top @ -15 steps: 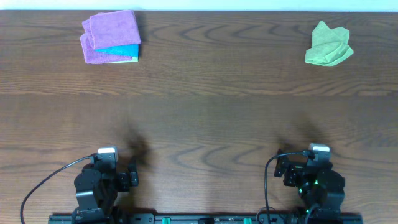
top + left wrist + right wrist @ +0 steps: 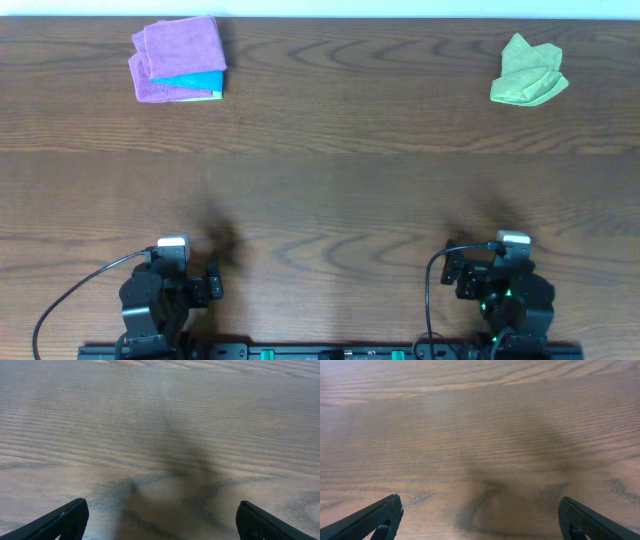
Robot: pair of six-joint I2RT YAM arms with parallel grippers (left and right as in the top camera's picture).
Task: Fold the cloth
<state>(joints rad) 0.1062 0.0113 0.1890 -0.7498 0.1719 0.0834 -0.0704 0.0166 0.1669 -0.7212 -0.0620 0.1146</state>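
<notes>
While I wait, nothing is folded.
Cloth (image 2: 528,72) lies crumpled far right; near, left gripper (image 2: 161,520) and right gripper (image 2: 479,517) gape wide, empty.

Dark brown wood-grain table (image 2: 330,150) fills view; pale strip along far edge; soft shadows.

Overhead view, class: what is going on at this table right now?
Nothing is being handled yet. The left gripper and right gripper hang open and empty at the near edge of the table. The crumpled green cloth lies untouched in the far right corner; a purple cloth sits on a blue cloth far left.
</notes>
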